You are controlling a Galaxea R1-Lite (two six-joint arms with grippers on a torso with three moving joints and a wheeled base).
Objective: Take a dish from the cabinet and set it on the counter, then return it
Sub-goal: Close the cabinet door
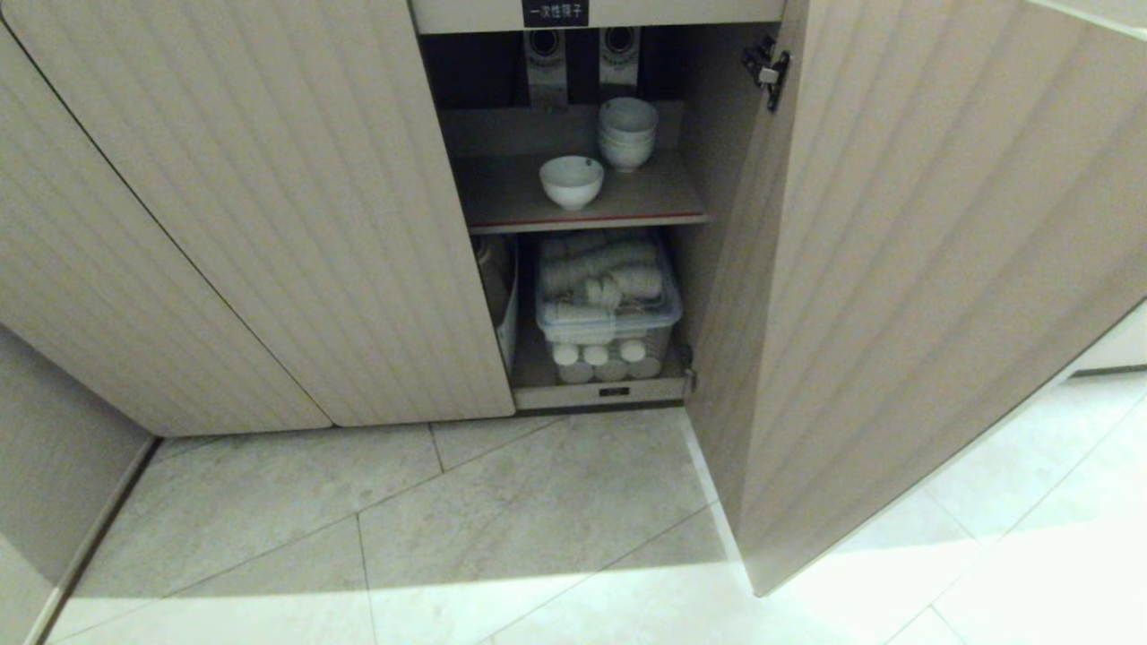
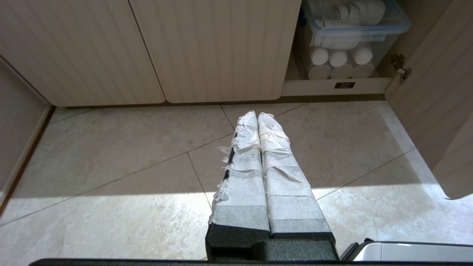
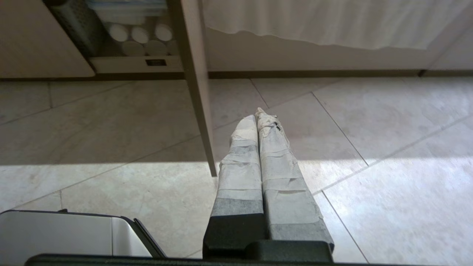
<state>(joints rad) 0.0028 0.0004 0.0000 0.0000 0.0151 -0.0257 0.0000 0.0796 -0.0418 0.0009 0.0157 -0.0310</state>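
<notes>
Two hands sit low over the tiled floor (image 1: 502, 528) in front of me, neither in my head view. My left hand (image 2: 257, 115) has its taped fingers pressed together with nothing between them, pointing toward the closed ribbed doors and the foot of the cabinet (image 1: 269, 224). My right hand (image 3: 257, 117) is likewise closed on nothing, hanging just beside the lower edge of the open door (image 1: 914, 269). The dish I want, a single white bowl (image 1: 572, 181), stands on the brown shelf (image 1: 502, 199) inside the open compartment, near the shelf's red front edge, with a stack of bowls (image 1: 627, 133) just behind it. Both hands are well below that shelf and apart from it. Under the shelf a clear lidded bin (image 1: 609, 300) holds rolls of cups (image 1: 602, 358).
</notes>
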